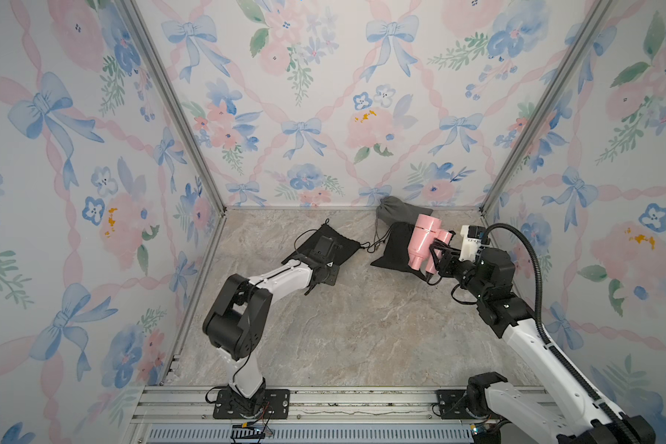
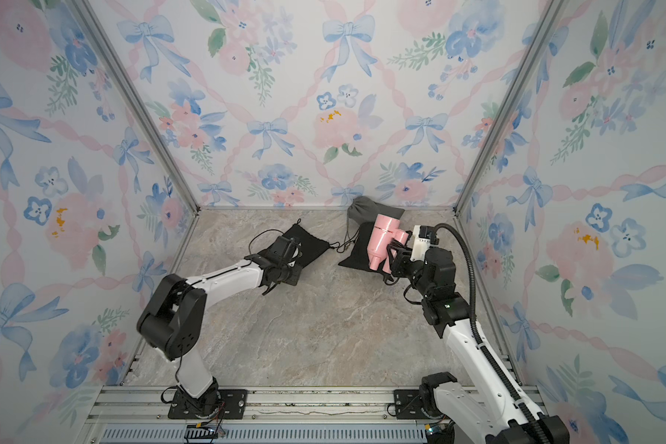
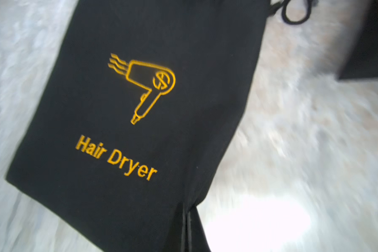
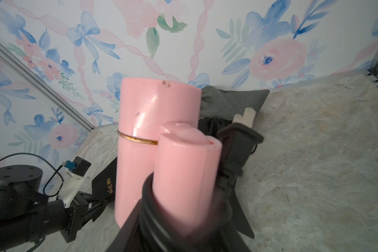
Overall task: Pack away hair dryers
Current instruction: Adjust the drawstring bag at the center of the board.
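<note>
A pink hair dryer (image 1: 420, 240) (image 2: 379, 240) (image 4: 153, 122) hangs over the back right of the table, with its black cord wound round the handle and the plug (image 4: 240, 135) sticking out. My right gripper (image 1: 437, 255) (image 2: 395, 255) (image 4: 183, 218) is shut on that handle and cord. Left of the middle lies a black pouch (image 1: 348, 246) (image 2: 312, 246) (image 3: 140, 109) with gold "Hair Dryer" print. My left gripper (image 1: 325, 250) (image 2: 285, 248) (image 3: 188, 227) is shut on the fabric at its bottom corner.
A second black pouch (image 1: 395, 246) (image 2: 358, 246) lies flat under the pink dryer. A grey pouch (image 1: 397, 209) (image 4: 231, 100) sits behind it against the back wall. Flowered walls close in the back and both sides. Marble tabletop (image 1: 362, 326) lies between the arms.
</note>
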